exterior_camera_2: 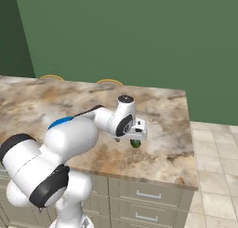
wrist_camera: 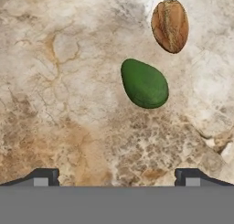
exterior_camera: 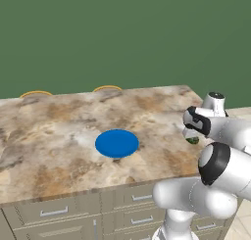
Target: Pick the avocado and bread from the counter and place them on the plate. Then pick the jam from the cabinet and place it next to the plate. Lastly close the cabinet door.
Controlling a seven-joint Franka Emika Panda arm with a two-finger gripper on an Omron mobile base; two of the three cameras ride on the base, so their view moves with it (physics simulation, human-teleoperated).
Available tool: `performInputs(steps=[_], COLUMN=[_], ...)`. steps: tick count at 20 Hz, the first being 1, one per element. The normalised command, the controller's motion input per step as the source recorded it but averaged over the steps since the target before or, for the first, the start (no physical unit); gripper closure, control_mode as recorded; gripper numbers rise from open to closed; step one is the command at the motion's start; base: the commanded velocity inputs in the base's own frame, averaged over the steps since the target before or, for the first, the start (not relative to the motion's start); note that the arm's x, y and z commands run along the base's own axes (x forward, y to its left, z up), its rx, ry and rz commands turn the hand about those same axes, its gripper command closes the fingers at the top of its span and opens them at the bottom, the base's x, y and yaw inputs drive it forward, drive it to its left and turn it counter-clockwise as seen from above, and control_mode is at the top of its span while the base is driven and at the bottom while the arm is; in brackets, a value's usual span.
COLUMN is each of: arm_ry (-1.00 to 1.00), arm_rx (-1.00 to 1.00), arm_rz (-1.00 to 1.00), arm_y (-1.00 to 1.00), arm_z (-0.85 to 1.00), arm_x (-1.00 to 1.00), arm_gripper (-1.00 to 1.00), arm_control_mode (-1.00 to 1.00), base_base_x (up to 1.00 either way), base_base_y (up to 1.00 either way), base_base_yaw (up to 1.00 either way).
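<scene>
Marbled beige-and-brown stone counter [exterior_camera: 59,136] stretched under the white arm, with the flat bright blue plate [exterior_camera: 116,143] lying bare near its middle. Off toward the counter's right end, the small dark green pear-shaped avocado [wrist_camera: 144,83] lay just beside the tan-brown oval bread [wrist_camera: 170,25], close but apart. The two-finger gripper [wrist_camera: 117,176] hovered above them, its dark tips spread wide and holding nothing, touching nothing. I judged the step in hand was the reach for the avocado. To do it well, the hand needed to shift until the green lump sat centred between the fingers, then come straight down and close across its narrower width, keeping clear of the bread so as not to nudge it.
</scene>
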Motion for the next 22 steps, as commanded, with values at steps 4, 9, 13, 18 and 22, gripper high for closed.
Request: performInputs(steps=[4,9,13,18,22], arm_ry=[0.0,0.0,0.0,0.0,0.0], arm_rx=[0.0,0.0,0.0,0.0,0.0], arm_rz=[0.06,0.06,0.05,0.04,0.03], arm_y=[-0.08,-0.1,-0.08,-0.08,-0.08], arm_z=[-0.17,-0.14,-0.12,-0.15,-0.22], arm_x=[0.26,0.28,0.26,0.23,0.2], arm_gripper=[-1.0,-1.0,-1.0,-1.0,-1.0], arm_control_mode=[-1.0,-1.0,-1.0,-1.0,-1.0], base_base_x=[0.0,0.0,0.0,0.0,0.0], base_base_y=[0.0,0.0,0.0,0.0,0.0], base_base_yaw=[0.0,0.0,0.0,0.0,0.0])
